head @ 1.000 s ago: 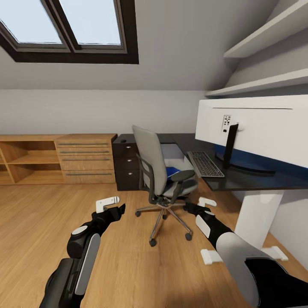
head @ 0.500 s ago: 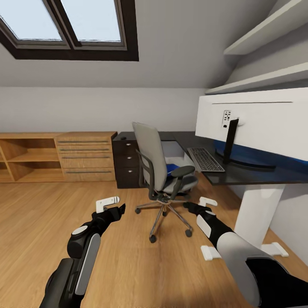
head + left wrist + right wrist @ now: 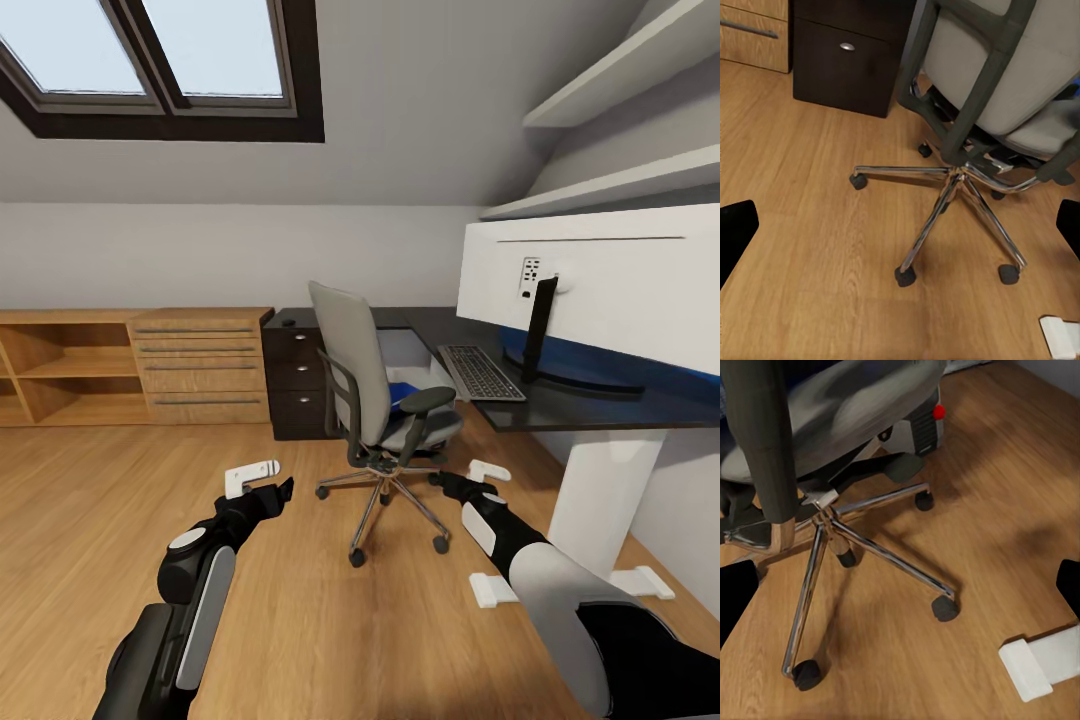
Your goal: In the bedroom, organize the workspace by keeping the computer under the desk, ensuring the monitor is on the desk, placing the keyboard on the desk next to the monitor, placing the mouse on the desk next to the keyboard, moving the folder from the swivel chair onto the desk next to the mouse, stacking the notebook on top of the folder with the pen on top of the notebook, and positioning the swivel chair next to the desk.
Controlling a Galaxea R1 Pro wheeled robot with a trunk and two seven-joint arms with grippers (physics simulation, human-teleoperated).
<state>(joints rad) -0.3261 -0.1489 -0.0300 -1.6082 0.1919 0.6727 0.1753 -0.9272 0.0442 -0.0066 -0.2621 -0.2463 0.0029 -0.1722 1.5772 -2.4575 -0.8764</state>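
Observation:
The grey swivel chair (image 3: 372, 395) stands on the wood floor in front of the black-topped desk (image 3: 580, 412). The blue folder (image 3: 404, 397) lies on its seat. On the desk the monitor (image 3: 600, 290) shows its white back, and the keyboard (image 3: 482, 372) lies beside its foot. My left gripper (image 3: 262, 485) hangs open, low and left of the chair's chrome base (image 3: 945, 202). Right of that base, my right gripper (image 3: 466, 477) is open too. The grey computer (image 3: 924, 429) with its red dot sits behind the chair. The mouse lies on the dark drawer cabinet; notebook and pen are out of view.
A low oak shelf-and-drawer unit (image 3: 140, 365) lines the back wall, with a dark drawer cabinet (image 3: 295, 380) next to it. The desk's white leg (image 3: 603, 500) and flat feet (image 3: 494, 590) stand close to my right arm. Open wood floor lies to the left.
The whole picture has shifted up a little, so the camera has moved. Both arms, the chair and the things on the desk keep their places.

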